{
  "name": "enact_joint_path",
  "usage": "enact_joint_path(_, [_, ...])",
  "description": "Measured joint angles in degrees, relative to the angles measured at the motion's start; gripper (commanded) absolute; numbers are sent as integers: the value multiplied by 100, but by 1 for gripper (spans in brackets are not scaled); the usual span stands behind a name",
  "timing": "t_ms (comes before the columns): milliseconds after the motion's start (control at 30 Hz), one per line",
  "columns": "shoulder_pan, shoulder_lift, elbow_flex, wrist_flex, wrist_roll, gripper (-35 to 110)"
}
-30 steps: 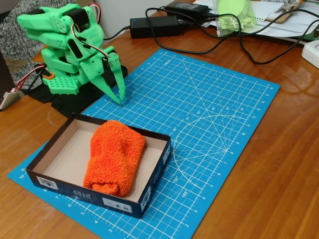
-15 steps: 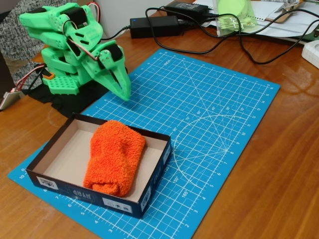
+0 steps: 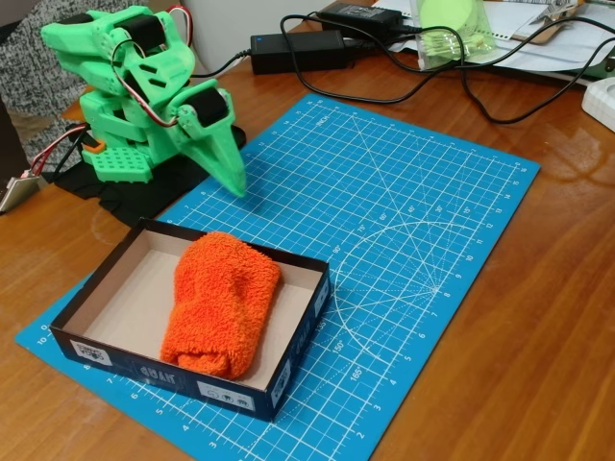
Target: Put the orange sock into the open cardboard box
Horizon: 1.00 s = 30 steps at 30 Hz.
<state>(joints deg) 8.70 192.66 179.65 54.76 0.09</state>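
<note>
The orange sock [image 3: 219, 303] lies inside the open cardboard box [image 3: 298, 322], a dark-walled tray with beige inner faces, at the front left of the blue cutting mat. The sock's near end rests against the box's front wall. My green gripper [image 3: 236, 188] hangs folded back near the arm's base at the upper left, tips pointing down just above the mat's far left edge. Its fingers are together with nothing between them. It is well clear of the box and the sock.
The blue cutting mat [image 3: 404, 221] covers the middle of a wooden table. Black power bricks [image 3: 298, 48] and cables [image 3: 461, 91] run along the back. A green translucent item [image 3: 452, 29] and papers sit at the back right.
The gripper's fingers have stayed together and the wrist has turned; the arm has stayed folded near its base. Sock and box have not moved.
</note>
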Motion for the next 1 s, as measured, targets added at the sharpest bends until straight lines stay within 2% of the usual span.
enact_joint_path(1000, [62, 0, 0, 0, 9, 0])
